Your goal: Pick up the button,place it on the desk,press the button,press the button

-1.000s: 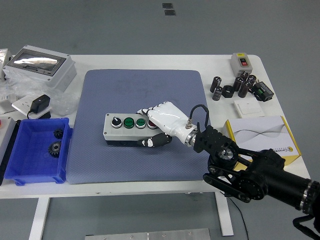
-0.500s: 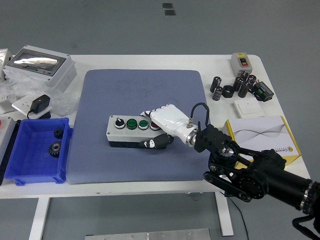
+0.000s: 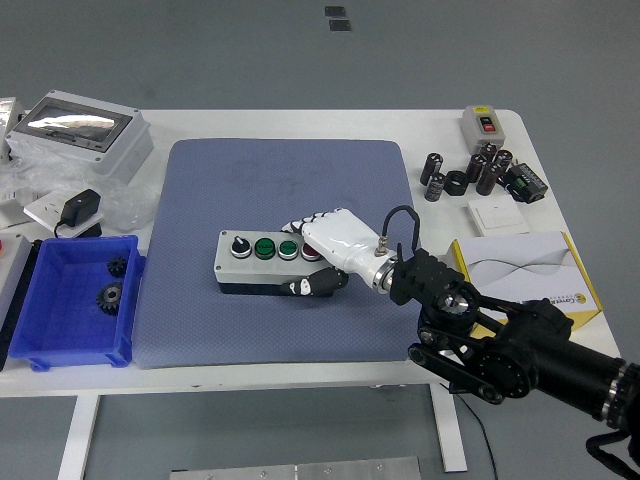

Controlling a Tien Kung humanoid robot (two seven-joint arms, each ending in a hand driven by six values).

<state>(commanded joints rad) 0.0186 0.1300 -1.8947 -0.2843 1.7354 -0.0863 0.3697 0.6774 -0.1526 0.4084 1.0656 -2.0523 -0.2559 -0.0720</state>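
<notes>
Head view, the only one here: the button box sits flat on the blue-grey mat, just left of the middle of the frame. It's a grey box with a black base and a row of controls on top: a black knob on the left, then two green buttons, then a red one mostly hidden under the hand.

The right hand comes in from the lower right on a black arm and is clamped onto the right end of the box. Its white fingers lie over the top by the red button and the thumb is pressed against the front side, so it's a real grip on the box, not just a touch.

Over on the left edge there's a blue bin with a couple of dark gears in it, and a grey case in the upper left. Upper right has a bunch of black cylinders and a small switch box. A white-and-yellow carton sits at the right, just past the arm.
</notes>
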